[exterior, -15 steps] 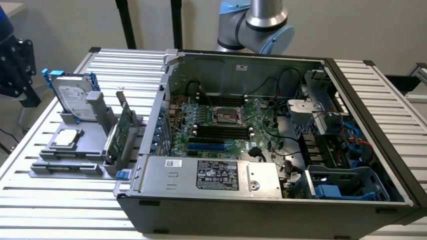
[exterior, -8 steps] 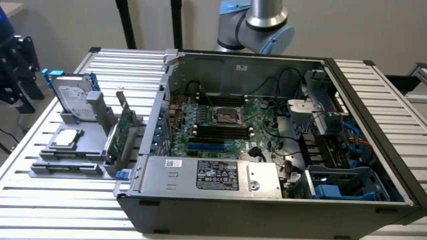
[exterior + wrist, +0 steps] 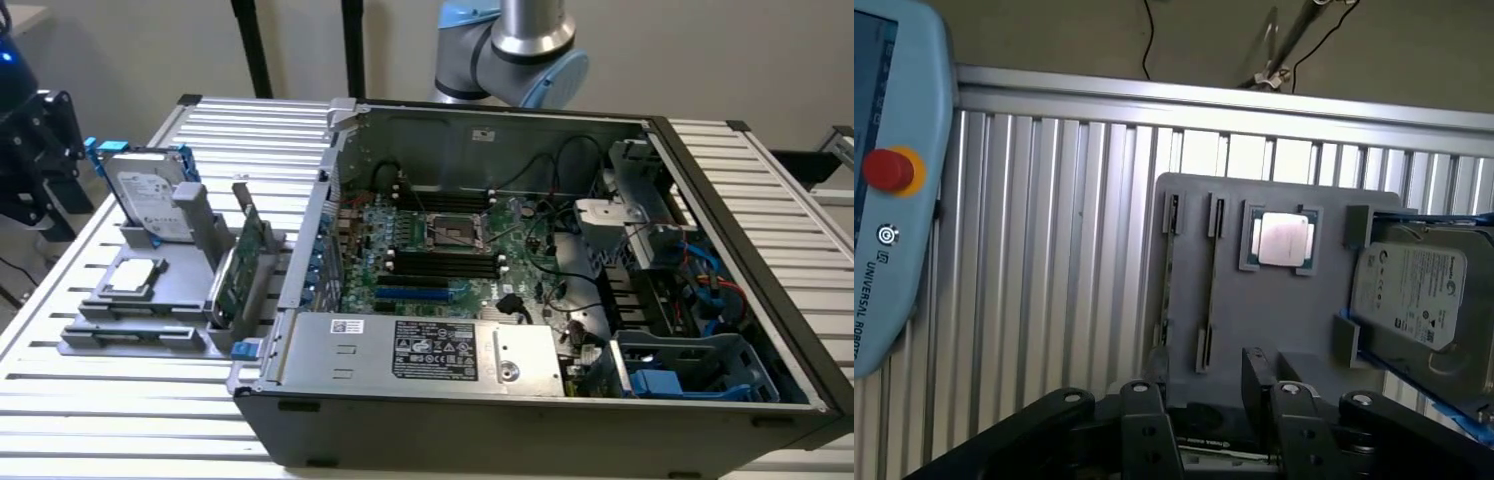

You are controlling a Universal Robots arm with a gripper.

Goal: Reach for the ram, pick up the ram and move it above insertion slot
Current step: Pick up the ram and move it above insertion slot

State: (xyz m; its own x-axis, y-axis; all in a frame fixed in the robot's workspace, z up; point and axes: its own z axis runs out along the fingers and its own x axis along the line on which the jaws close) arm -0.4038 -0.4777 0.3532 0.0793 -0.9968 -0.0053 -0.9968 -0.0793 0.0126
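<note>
The ram appears as a thin dark strip standing on edge in the outermost narrow slot of the gray holder. This is a judgement, since a second, similar slot lies just beside it toward the CPU and the two are hard to tell apart. The hard drive stands past the CPU, on the side away from the ram.

In the exterior view the ram lies at about 8 o'clock from the open computer case, with its long axis running roughly 9 to 3. It is the holder's nearest item to the camera, and the expansion card stands between it and the case wall.

The gripper hangs over the holder. Its fingers are spread, with nothing between them.

From the fingers, the ram lies below and a little toward the teach pendant. Its long axis points away from the gripper, crosswise to the line joining the two fingers. As I read it, the fingers already face the stick's thin flat sides.
</note>
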